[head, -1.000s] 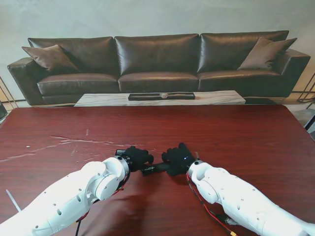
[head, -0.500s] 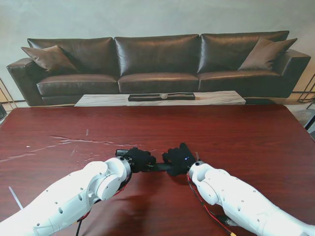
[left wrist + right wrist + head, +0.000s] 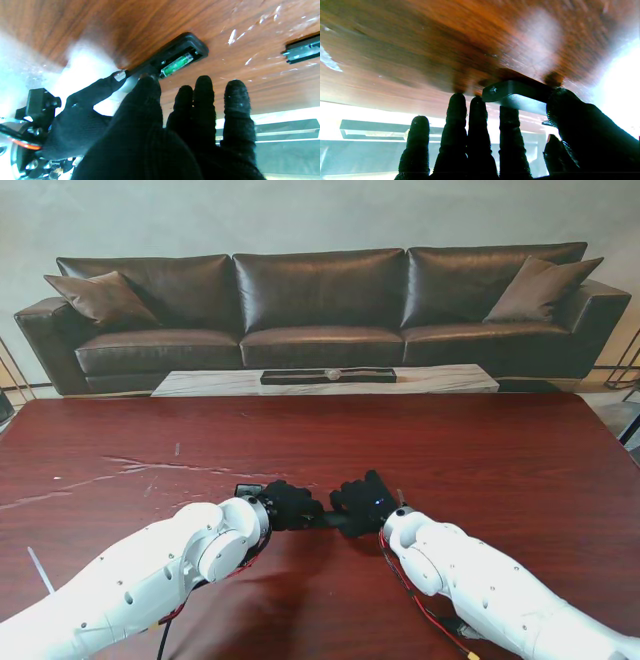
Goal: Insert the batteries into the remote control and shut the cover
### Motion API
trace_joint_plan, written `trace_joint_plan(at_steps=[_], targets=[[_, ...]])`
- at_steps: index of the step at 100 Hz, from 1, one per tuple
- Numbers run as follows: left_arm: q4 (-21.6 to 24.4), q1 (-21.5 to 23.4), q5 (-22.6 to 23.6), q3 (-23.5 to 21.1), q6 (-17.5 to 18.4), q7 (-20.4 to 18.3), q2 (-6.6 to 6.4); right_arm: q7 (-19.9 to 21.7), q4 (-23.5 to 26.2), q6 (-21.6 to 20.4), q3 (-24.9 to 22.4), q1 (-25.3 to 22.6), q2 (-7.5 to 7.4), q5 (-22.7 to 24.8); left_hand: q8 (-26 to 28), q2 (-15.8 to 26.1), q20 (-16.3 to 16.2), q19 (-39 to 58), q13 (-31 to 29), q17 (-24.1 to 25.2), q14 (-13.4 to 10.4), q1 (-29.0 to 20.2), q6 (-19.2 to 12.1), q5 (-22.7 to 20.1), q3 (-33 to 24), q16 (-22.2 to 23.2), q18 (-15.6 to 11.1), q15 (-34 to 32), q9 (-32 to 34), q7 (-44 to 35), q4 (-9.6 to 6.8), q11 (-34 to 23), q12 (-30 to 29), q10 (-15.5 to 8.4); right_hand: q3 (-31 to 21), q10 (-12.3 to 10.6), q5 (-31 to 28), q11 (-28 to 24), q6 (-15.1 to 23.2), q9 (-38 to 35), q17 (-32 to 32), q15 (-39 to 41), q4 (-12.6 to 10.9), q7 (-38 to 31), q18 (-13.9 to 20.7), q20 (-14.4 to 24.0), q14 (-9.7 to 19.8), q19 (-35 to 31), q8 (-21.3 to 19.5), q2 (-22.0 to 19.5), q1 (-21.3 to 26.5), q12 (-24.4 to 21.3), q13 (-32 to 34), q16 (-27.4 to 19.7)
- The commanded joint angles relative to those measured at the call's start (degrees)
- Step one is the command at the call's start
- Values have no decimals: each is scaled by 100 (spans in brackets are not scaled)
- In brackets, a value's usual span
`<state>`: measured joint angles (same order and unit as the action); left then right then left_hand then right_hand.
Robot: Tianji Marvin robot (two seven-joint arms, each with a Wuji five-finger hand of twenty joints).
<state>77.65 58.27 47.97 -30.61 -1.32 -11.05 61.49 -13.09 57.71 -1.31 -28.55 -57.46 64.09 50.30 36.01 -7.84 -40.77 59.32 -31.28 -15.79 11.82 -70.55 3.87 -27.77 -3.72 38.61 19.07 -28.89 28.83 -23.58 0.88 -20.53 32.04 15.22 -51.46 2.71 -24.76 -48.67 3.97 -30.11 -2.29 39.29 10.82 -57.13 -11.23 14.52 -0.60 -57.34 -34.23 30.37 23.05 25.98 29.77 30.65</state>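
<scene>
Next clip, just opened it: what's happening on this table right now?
Two black-gloved robot hands meet over a dark red wooden table, working on a slim black remote control. Its battery compartment is open, with a green battery lying inside. The left hand has a fingertip at the edge of the compartment, near the battery. The right hand grips the remote's other end, shown in the right wrist view. The black battery cover lies apart on the table, so closing it is not yet done.
</scene>
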Motion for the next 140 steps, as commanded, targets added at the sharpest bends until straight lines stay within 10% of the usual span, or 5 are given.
trace_joint_plan(at_steps=[1, 140], targets=[[-51, -61, 14, 26, -18, -22, 13, 100, -87, 4, 56, -133, -21, 7, -56, 198, -155, 92, 101, 21, -6, -341, -109, -122, -156, 71, -7, -125, -175, 44, -24, 24, 52, 23, -82, -77, -199, -122, 153, -299, 16, 175, 8, -144, -37, 160, 67, -94, -91, -103, -29, 78, 322, 78], [-239, -8, 214, 65, -298, -133, -67, 185, -78, 1, 105, -106, -31, -3, -121, 247, -219, 86, 154, 58, -26, -342, 21, -162, -40, 107, -44, -106, -229, -94, -39, 53, 64, 17, -116, -70, -201, -130, 148, -281, 30, 180, 16, -153, -7, 163, 67, -79, -74, -134, 109, 76, 312, 84]])
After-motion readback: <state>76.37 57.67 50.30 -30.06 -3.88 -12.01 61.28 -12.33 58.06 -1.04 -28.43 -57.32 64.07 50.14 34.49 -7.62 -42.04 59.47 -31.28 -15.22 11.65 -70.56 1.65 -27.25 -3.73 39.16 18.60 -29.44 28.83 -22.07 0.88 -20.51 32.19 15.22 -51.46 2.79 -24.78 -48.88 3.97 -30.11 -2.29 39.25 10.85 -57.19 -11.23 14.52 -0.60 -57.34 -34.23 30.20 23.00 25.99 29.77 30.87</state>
